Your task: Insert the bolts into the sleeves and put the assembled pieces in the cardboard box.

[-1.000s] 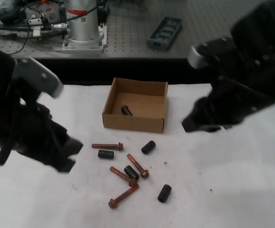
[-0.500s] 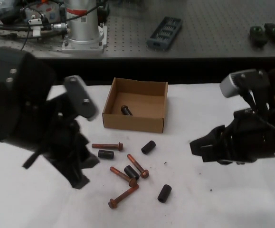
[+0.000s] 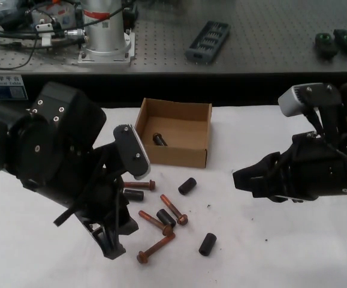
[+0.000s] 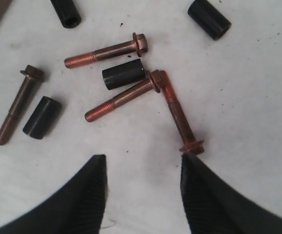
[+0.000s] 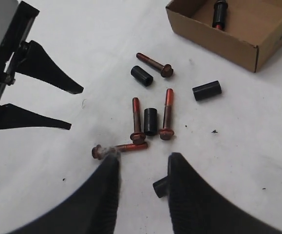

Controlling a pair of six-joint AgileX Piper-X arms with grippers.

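Observation:
Several copper bolts and black sleeves lie scattered on the white cloth in front of the cardboard box. Inside the box lies one bolt in its sleeve, also seen in the right wrist view. My left gripper hangs open just left of the pile. In its own view the left gripper has the head of one bolt at a fingertip. My right gripper is open to the right of the pile. It hovers over bare cloth.
The right wrist view shows the left gripper across the pile. Behind the cloth a perforated bench carries a metal post, cables and a grey tray. White cloth lies open at the front right.
The left arm has swung right and down toward the bolts. The right arm has turned a little. The bolts and sleeves have not moved.

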